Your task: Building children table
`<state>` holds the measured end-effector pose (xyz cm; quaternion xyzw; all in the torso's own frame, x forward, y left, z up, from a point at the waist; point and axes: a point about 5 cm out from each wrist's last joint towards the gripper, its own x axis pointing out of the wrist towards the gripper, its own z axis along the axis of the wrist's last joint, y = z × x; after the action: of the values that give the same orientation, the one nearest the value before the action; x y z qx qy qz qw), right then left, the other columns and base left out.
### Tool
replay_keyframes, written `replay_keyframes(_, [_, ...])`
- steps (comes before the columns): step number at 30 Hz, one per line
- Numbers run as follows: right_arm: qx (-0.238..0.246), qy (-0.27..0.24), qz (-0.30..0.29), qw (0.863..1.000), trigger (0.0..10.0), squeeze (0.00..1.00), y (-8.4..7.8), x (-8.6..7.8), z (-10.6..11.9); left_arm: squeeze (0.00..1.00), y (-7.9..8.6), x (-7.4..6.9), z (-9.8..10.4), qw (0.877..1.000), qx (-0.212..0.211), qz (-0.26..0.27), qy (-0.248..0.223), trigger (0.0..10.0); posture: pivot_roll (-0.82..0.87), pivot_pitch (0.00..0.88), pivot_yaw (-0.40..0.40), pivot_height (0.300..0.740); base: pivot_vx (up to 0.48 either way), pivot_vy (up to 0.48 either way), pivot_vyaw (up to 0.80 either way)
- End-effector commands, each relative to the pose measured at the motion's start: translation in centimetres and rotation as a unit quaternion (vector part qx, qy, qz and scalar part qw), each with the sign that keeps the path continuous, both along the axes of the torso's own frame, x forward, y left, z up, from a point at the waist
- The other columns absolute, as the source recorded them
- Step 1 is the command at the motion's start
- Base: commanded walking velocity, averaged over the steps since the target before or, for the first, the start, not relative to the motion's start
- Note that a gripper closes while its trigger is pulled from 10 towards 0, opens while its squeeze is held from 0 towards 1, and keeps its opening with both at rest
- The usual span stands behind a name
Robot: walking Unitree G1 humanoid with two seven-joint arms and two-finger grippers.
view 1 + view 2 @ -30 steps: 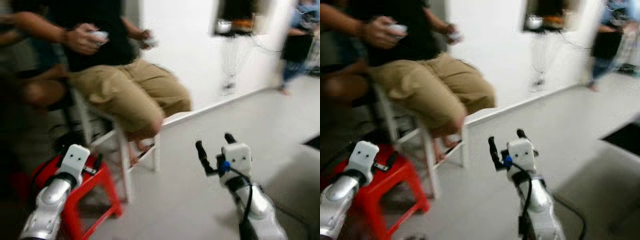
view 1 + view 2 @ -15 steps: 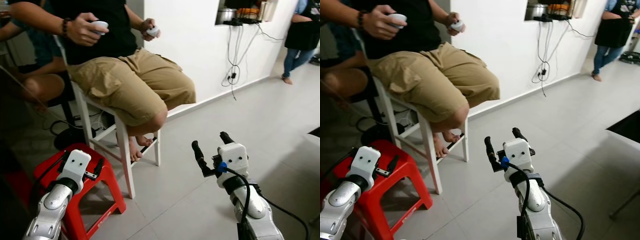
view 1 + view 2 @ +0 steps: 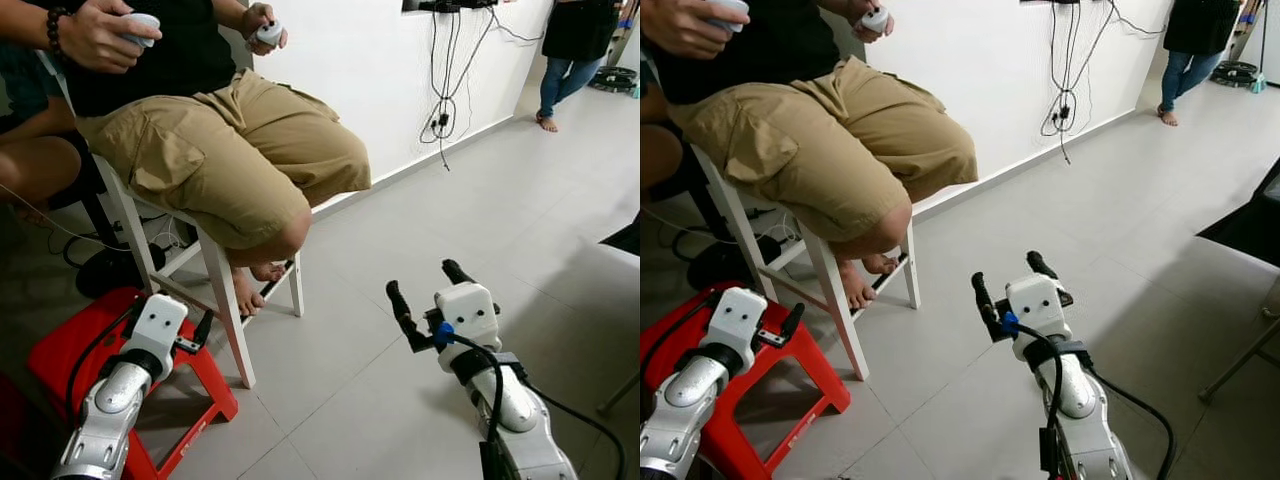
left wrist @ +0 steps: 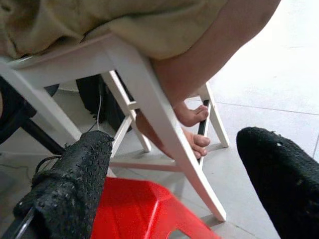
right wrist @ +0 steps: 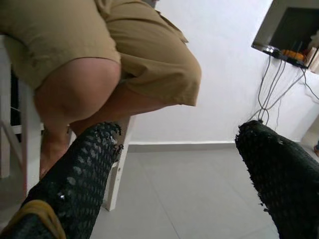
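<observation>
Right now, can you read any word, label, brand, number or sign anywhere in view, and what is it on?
None: no readable text in any view.
red stool: plain plastic, no lettering visible.
white chair: unmarked.
handheld controllers in the seated person's hands: nothing legible.
left gripper and right gripper, both open and empty: black fingers and white housings carry no marking.

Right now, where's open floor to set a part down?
Bare tiles lie between the right gripper, the white stool and the wall with hanging cables. Crowded on the left: the red stool under the left gripper, the seated person's feet.
</observation>
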<state>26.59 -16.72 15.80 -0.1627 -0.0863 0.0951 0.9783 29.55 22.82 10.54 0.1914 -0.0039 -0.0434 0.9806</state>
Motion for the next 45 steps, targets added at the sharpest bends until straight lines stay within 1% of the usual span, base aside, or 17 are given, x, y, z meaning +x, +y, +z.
replay_keyframes(1, [-0.008,0.007,0.014,1.0,10.0,0.0,0.3,-0.2,-0.4,0.0,0.9,-0.3,-0.7,1.0,0.014,0.015,0.014,10.0,0.0,0.0,-0.01,0.587,0.0,0.0,0.0])
replay_keyframes(9, [-0.021,0.017,0.039,0.999,10.0,0.0,1.0,-0.4,-0.9,0.0,1.5,-0.5,-1.1,0.999,0.023,0.033,0.02,10.0,0.0,0.0,-0.01,0.557,0.0,0.0,0.0])
replay_keyframes(13, [-0.022,0.019,0.042,0.999,10.0,0.0,1.1,-0.4,-1.0,0.0,1.6,-0.5,-1.1,0.999,0.023,0.036,0.02,10.0,0.0,0.0,-0.01,0.552,0.0,0.0,0.0])
replay_keyframes(17, [-0.03,0.025,0.058,0.998,10.0,0.0,1.5,-0.4,-1.2,0.0,2.8,-0.3,-1.2,0.995,0.034,0.092,0.016,10.0,0.0,0.0,-0.008,0.527,0.0,0.0,0.0])
replay_keyframes(21, [-0.031,0.026,0.062,0.997,10.0,0.0,1.6,-0.5,-1.2,0.0,3.5,-0.4,-1.3,0.993,0.037,0.113,0.016,10.0,0.0,0.0,-0.009,0.517,0.0,0.0,0.0])
replay_keyframes(23, [-0.033,0.028,0.068,0.997,10.0,0.0,1.8,-0.6,-1.4,0.0,4.8,-0.5,-1.5,0.988,0.025,0.148,0.022,10.0,0.0,0.0,-0.008,0.507,0.0,0.0,0.0])
replay_keyframes(27, [-0.034,0.029,0.071,0.996,10.0,0.0,1.9,-0.6,-1.4,0.0,5.8,-0.6,-1.4,0.985,0.012,0.171,0.024,10.0,0.0,0.0,-0.009,0.497,0.0,0.0,0.0])
replay_keyframes(30, [-0.034,0.029,0.073,0.996,10.0,0.0,2.1,-0.5,-1.4,0.0,7.7,-0.4,-0.7,0.981,0.015,0.194,0.02,10.0,0.0,0.0,-0.01,0.482,0.0,0.0,0.0])
replay_keyframes(32, [-0.034,0.029,0.073,0.996,10.0,0.0,2.1,-0.5,-1.4,0.0,7.7,-0.4,-0.7,0.981,0.015,0.194,0.02,10.0,0.0,0.0,-0.01,0.482,0.0,0.0,0.0])
replay_keyframes(35, [-0.034,0.028,0.076,0.996,10.0,0.0,2.1,-0.5,-1.4,0.0,8.6,-0.6,-0.8,0.98,0.023,0.196,0.028,10.0,0.0,0.0,-0.011,0.472,0.0,0.0,0.0])
replay_keyframes(38, [-0.034,0.027,0.077,0.996,10.0,0.0,2.2,-0.5,-1.3,0.0,8.7,-0.8,-1.1,0.982,0.029,0.183,0.038,10.0,0.0,0.0,-0.012,0.462,0.0,0.0,0.0])
replay_keyframes(39, [-0.034,0.027,0.078,0.996,10.0,0.0,2.2,-0.5,-1.3,0.0,8.0,-0.9,-1.5,0.986,0.031,0.158,0.041,10.0,0.0,0.0,-0.012,0.457,0.0,0.0,0.0])
replay_keyframes(40, [-0.034,0.027,0.078,0.996,10.0,0.0,2.2,-0.5,-1.3,0.0,8.0,-0.9,-1.5,0.986,0.031,0.158,0.041,10.0,0.0,0.0,-0.012,0.457,0.0,0.0,0.0])
replay_keyframes(42, [-0.033,0.024,0.08,0.996,10.0,0.0,2.3,-0.5,-1.3,0.0,6.4,-1.0,-2.1,0.993,0.039,0.107,0.043,10.0,0.0,0.0,-0.014,0.447,0.0,0.0,0.0])
replay_keyframes(43, [-0.033,0.024,0.08,0.996,10.0,0.0,2.3,-0.5,-1.3,0.0,6.4,-1.0,-2.1,0.993,0.039,0.107,0.043,10.0,0.0,0.0,-0.014,0.447,0.0,0.0,0.0])
replay_keyframes(44, [-0.034,0.022,0.081,0.996,10.0,0.0,2.4,-0.4,-1.2,0.0,5.6,-1.2,-2.4,0.995,0.049,0.079,0.046,10.0,0.0,0.0,-0.014,0.442,0.0,0.0,0.0])
replay_keyframes(45, [-0.034,0.022,0.081,0.996,10.0,0.0,2.4,-0.4,-1.2,0.0,5.6,-1.2,-2.4,0.995,0.049,0.079,0.046,10.0,0.0,0.0,-0.014,0.442,0.0,0.0,0.0])
